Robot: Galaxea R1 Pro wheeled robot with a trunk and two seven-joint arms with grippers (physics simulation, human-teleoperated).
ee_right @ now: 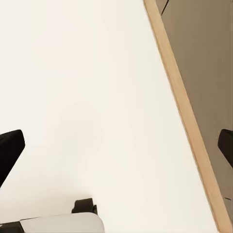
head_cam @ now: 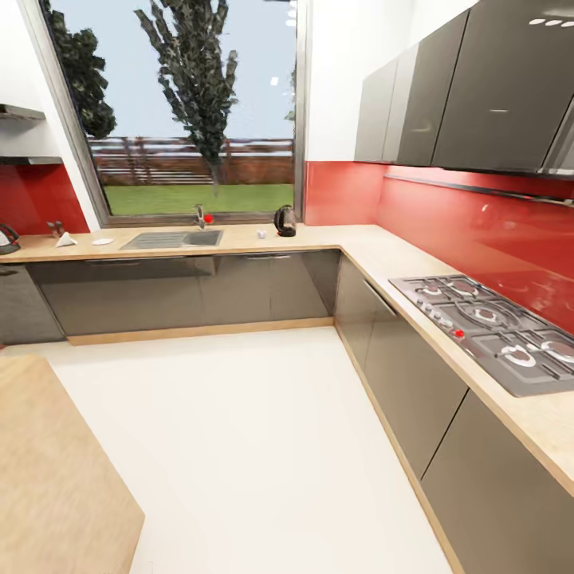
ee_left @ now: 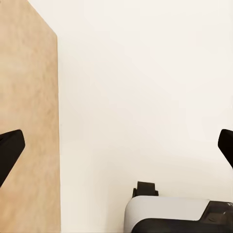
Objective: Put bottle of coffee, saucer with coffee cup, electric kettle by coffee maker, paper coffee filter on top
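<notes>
Far across the kitchen, a black coffee maker (head_cam: 285, 221) stands on the back countertop (head_cam: 319, 237) right of the sink, with a small white cup (head_cam: 261, 233) beside it. At the counter's left end are a white saucer (head_cam: 102, 241), a white paper filter (head_cam: 66, 239), and the electric kettle (head_cam: 6, 237), cut by the picture's edge. My left gripper (ee_left: 116, 150) hangs open over the floor, beside a wooden surface. My right gripper (ee_right: 116, 148) is open too, over the floor near a cabinet's base, holding nothing.
A sink (head_cam: 171, 238) with a faucet (head_cam: 200, 215) sits under the window. A gas hob (head_cam: 494, 327) lies in the right counter run. A wooden tabletop (head_cam: 56, 462) stands close at my left. White floor (head_cam: 255, 430) stretches between the cabinets.
</notes>
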